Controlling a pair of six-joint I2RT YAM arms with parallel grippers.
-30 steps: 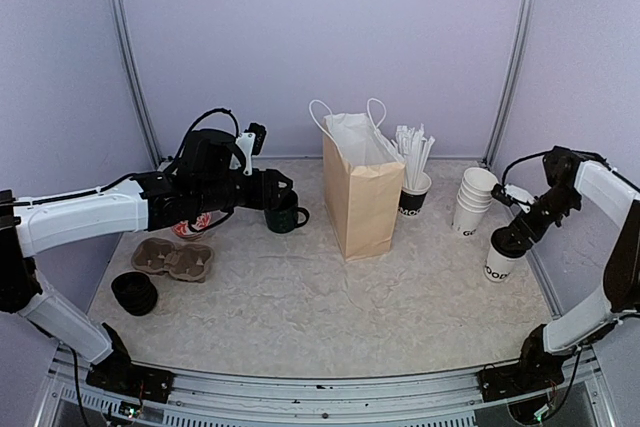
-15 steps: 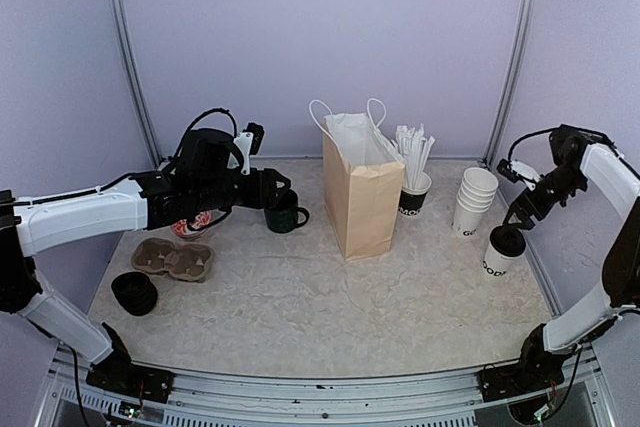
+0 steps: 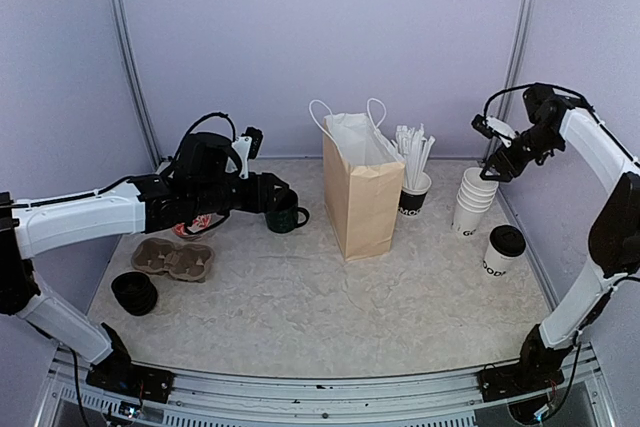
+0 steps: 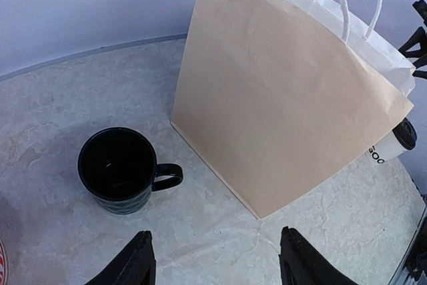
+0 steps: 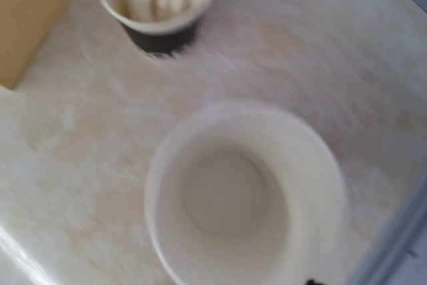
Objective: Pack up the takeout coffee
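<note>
Black-lidded paper coffee cup (image 3: 503, 250) on marbled tabletop (image 3: 300, 297); left fingers (image 4: 137, 261) apart, right fingers (image 3: 499, 166) of unclear spread.

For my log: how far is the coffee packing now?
Nothing looks packed yet: the lidded coffee cup stands on the table, outside the paper bag. Nothing is in hand: the left gripper is open by the green mug; the right gripper hovers over the lidless cup stack. Bagging remains.

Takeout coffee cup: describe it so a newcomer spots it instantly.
Start at the brown paper bag mid-table and go right to the stack of lidless white cups. The takeout coffee cup stands just nearer the camera, the only one with a black lid.
</note>
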